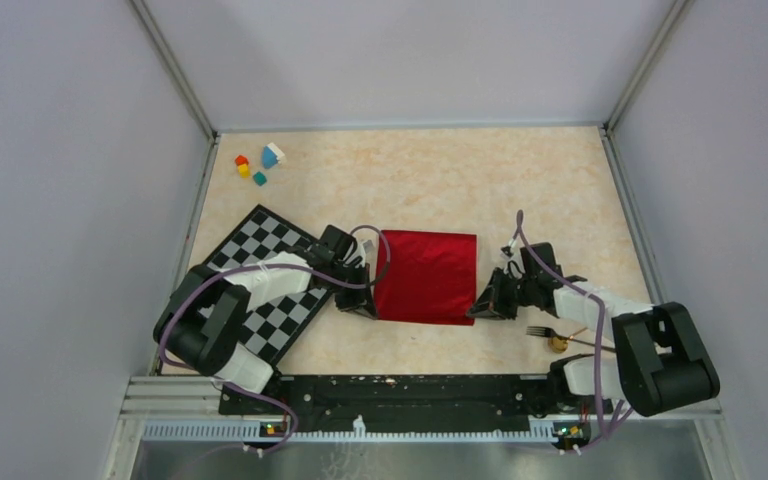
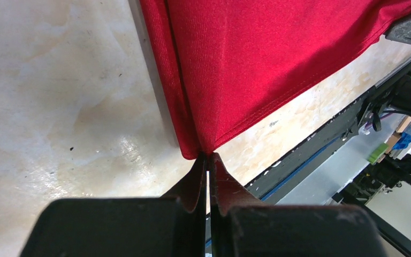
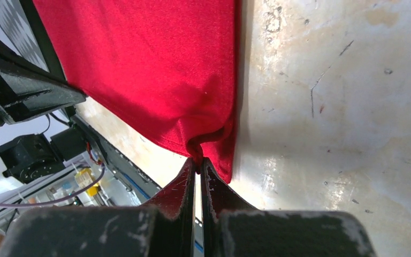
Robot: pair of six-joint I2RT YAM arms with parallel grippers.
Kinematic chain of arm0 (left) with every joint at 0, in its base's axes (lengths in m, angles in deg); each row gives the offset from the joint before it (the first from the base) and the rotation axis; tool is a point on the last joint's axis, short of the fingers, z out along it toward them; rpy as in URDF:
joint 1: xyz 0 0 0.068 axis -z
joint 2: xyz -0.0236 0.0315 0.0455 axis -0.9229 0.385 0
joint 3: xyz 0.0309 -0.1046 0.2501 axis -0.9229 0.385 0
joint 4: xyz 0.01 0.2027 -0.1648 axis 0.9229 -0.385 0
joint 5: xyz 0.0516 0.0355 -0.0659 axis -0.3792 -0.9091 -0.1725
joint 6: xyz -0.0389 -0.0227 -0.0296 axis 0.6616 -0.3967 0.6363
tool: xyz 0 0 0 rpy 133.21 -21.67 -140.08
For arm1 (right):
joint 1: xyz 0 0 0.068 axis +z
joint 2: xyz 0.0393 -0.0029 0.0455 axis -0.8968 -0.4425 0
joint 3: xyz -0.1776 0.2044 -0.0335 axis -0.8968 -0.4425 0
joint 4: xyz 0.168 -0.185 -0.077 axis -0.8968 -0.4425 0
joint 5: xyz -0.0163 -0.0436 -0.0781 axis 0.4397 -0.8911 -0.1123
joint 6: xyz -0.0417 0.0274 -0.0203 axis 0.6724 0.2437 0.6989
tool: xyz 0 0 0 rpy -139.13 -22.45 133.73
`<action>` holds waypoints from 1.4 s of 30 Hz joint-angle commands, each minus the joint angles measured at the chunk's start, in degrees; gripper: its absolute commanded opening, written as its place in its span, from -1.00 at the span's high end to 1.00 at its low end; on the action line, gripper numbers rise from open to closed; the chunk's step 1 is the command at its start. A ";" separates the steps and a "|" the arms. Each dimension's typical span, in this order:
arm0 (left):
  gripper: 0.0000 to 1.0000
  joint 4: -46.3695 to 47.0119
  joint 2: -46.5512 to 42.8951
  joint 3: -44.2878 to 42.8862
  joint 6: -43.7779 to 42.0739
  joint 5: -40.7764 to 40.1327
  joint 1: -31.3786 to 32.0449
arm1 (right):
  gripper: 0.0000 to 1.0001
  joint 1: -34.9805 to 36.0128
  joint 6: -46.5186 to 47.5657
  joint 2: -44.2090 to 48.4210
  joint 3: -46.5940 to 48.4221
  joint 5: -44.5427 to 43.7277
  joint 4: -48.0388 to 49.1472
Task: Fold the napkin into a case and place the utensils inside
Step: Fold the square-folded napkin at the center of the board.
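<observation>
Clearly, your left gripper [image 2: 207,158] and right gripper [image 3: 197,160] are each clamped on a lower corner of the red napkin [image 1: 426,276], which lies mid-frame on the table [image 1: 560,200]. It looks soft, thin and probably slippery, so hold it by corners, pulled taut.

One napkin [image 1: 426,275], fork [image 1: 545,332], spoon [image 1: 560,344], mat [image 1: 260,240]; five blocks [image 1: 260,178].

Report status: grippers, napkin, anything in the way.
Left gripper shut on napkin's near-left corner. Right gripper shut on its near-right corner. Fork and spoon lie off to its right. Nothing on napkin.
</observation>
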 commanded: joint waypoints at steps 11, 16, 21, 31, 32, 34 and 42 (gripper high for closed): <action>0.96 2.28 -0.23 2.06 -0.23 1.03 0.10 | 1.00 0.33 0.10 -2.91 -1.03 -0.57 5.75; 0.86 1.24 -1.46 2.03 -0.16 -0.27 0.18 | 1.00 0.70 -0.23 -2.94 -1.52 0.12 6.13; 0.43 -3.72 -4.24 0.26 -1.85 -2.21 0.08 | 1.00 1.24 -1.30 -1.92 -2.37 0.61 6.33; 0.50 -4.19 -9.35 -2.55 -0.34 0.88 0.11 | 1.00 1.38 -1.72 -1.75 -2.66 0.36 6.72; 0.56 -2.63 -8.20 -2.85 0.40 2.08 0.12 | 1.00 1.46 -1.76 -1.79 -2.63 0.36 6.74; 0.66 0.85 -5.59 -3.19 1.71 4.05 0.15 | 1.00 1.47 -1.77 -1.91 -2.65 0.30 6.85; 0.93 7.11 3.69 1.15 1.73 2.19 0.29 | 0.96 1.57 -1.50 -0.18 -2.28 -0.73 3.08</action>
